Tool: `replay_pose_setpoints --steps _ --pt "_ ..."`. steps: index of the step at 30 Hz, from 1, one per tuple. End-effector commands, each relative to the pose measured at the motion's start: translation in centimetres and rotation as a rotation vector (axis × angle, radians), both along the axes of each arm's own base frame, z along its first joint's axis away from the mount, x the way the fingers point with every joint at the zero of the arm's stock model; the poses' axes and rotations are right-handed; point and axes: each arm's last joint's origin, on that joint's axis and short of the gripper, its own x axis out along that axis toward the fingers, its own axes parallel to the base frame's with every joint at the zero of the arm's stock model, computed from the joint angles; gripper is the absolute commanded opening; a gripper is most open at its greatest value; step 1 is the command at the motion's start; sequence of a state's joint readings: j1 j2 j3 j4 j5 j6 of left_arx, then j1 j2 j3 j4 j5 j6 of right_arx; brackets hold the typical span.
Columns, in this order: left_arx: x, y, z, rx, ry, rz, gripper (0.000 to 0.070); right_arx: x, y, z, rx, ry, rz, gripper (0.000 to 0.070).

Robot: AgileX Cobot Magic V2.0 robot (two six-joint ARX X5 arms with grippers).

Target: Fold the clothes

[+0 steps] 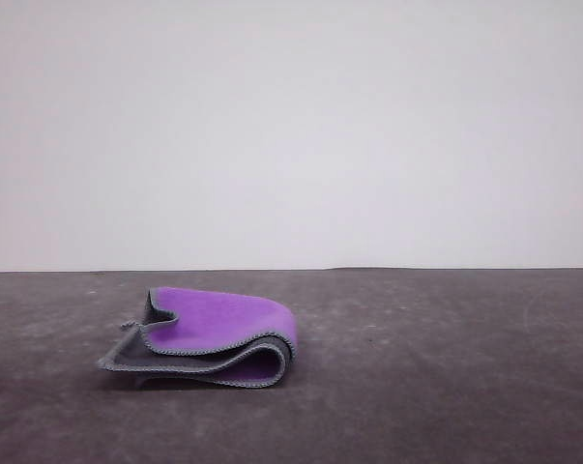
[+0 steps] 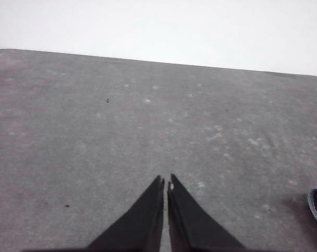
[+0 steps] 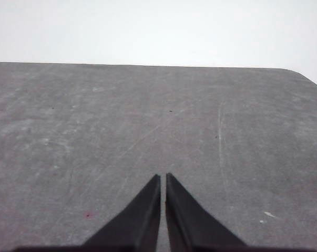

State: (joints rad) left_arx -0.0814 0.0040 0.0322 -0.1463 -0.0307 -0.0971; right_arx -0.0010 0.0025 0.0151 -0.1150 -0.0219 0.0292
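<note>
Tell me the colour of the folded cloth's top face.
Bright purple on the cloth, with a grey stitched edge; clearest in the front view.

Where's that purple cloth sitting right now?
In the front view the cloth lies folded on the grey table, left of centre, near the front.

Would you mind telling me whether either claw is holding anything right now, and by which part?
Nothing is held. The left claw and right claw are both shut on nothing above the table; the folded cloth lies free on it.
</note>
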Motion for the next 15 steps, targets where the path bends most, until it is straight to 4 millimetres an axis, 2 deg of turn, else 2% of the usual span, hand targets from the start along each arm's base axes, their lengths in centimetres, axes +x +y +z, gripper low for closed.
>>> replay_pose_setpoints --steps 1,15 --pt "0.12 0.00 -0.58 0.008 0.009 0.003 0.0000 0.03 -0.02 -0.01 -0.008 -0.006 -0.004 0.0015" --pt "0.12 0.00 -0.58 0.008 0.010 0.003 0.0000 0.03 -0.02 -0.01 -0.008 -0.006 -0.004 0.0015"
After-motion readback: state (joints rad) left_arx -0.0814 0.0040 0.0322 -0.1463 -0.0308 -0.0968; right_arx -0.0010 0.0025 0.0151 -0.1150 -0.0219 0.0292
